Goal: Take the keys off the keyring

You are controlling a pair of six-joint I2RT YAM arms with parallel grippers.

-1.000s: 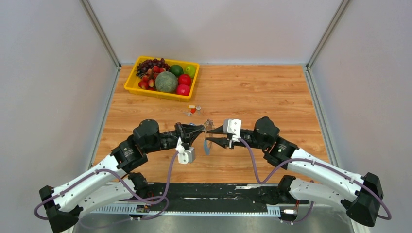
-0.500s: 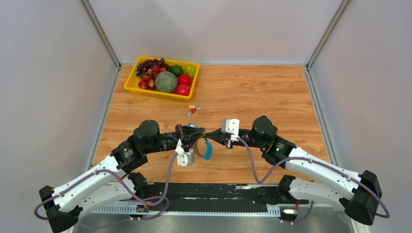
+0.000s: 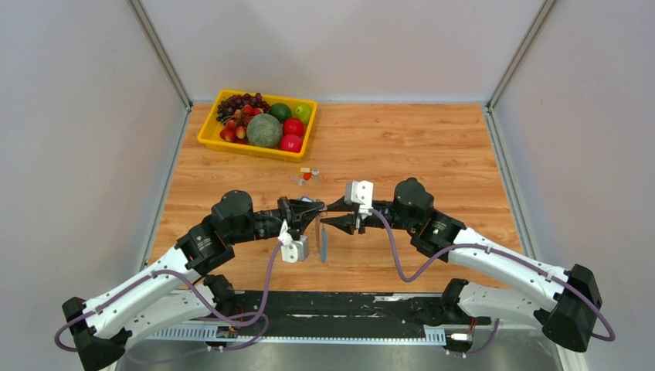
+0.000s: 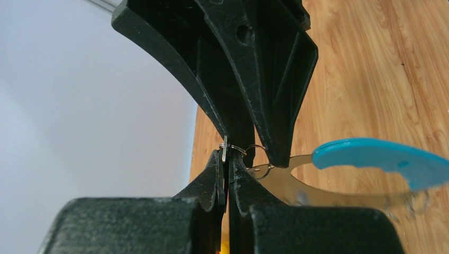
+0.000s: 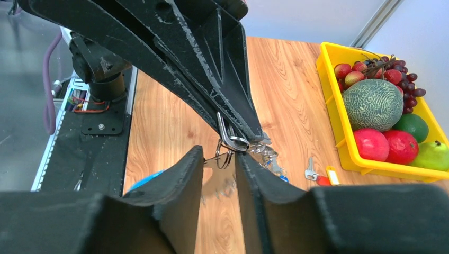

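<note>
Above wooden table (image 4: 370,63), keyring (image 4: 373,157) hangs from left end effector (image 4: 226,160)

Bright, even light, soft shadows; wrist views blur up close.

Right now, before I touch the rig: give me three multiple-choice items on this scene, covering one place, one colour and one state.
1. Relative to the yellow tray, where do the loose keys lie?
A. inside it
B. on the table, just on its near side
C. behind it, by the far wall

2. What colour is the plastic arc of the keyring?
A. red
B. green
C. blue

3. The left hand is:
A. shut on a small metal piece of the keyring
B. wide open
C. holding a fruit

1 B: the top view shows them on bare wood beside the tray's near wall.
2 C: the left wrist view shows a bright blue arc.
3 A: the left wrist view shows it pinched closed on thin metal.
</note>
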